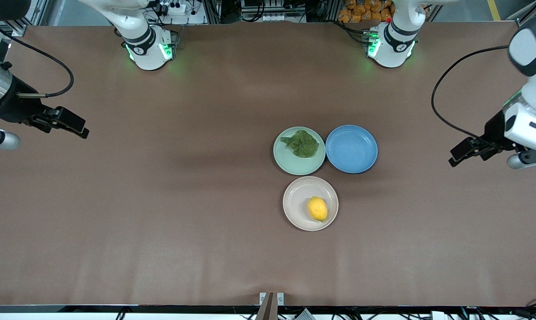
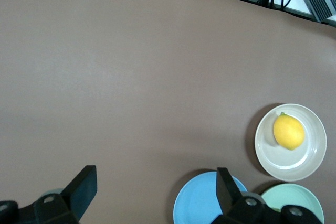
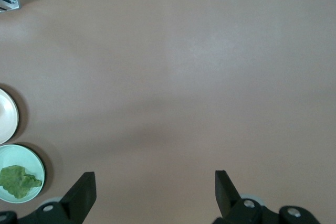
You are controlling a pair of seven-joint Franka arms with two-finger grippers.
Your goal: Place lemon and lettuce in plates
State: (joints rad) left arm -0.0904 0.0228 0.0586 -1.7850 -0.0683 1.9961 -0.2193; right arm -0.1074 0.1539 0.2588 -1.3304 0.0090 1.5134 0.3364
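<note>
lettuce [image 1: 303,143] in one plate [image 1: 290,164], lemon [image 1: 317,209] in nearer plate [image 1: 294,209], third plate [image 1: 351,149] beside lettuce's

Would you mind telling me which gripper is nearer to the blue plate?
The left gripper is nearer; it hangs open over bare table toward the left arm's end, beside the blue plate. The right gripper, also open, waits over the right arm's end, much more distant.

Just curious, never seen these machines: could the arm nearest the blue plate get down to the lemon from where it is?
Probably yes. The left gripper hangs open above bare table, and nothing covers the lemon on the beige plate.
</note>
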